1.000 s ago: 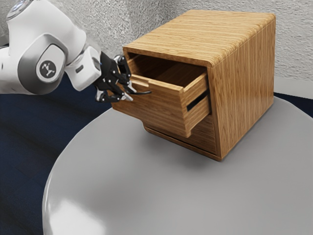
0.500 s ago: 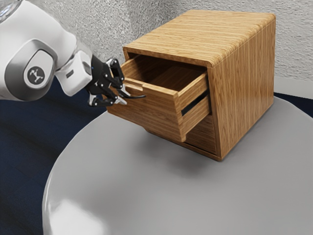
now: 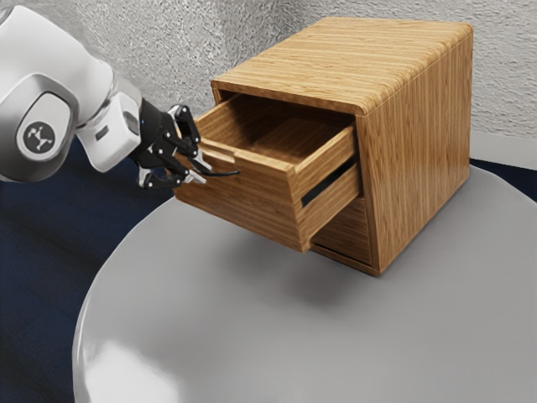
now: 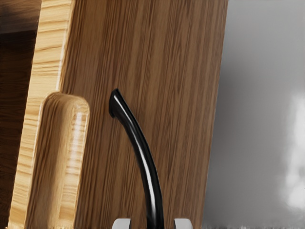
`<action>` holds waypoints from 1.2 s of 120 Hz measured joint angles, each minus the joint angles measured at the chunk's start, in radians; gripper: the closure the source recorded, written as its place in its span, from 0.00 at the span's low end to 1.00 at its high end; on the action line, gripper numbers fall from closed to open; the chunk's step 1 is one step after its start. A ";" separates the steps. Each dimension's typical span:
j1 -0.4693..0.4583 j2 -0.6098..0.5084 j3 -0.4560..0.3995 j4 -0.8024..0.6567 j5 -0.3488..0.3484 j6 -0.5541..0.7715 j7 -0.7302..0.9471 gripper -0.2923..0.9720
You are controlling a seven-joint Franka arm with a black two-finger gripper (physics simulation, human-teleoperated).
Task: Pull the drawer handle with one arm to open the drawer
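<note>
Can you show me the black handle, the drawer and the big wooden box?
handle [image 4: 142, 152]: wrist view, the middle of the black bar.
drawer [image 3: 243, 206]: exterior view, its front panel.
wooden box [image 3: 415, 151]: exterior view, its side wall.

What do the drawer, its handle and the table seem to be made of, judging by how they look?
The drawer looks like light wood, perhaps bamboo, satin-finished: fine parallel grain lines. Its handle seems glossy black metal or plastic: a bright highlight runs along it. The table is smooth grey, material unclear, with soft reflections.
</note>
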 joint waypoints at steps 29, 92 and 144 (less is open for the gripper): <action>0.000 -0.040 -0.003 -0.033 0.044 0.000 -0.003 0.76; 0.003 -0.125 -0.018 -0.116 0.079 0.008 -0.005 0.78; 0.068 -0.178 -0.062 -0.164 0.080 0.011 -0.005 0.79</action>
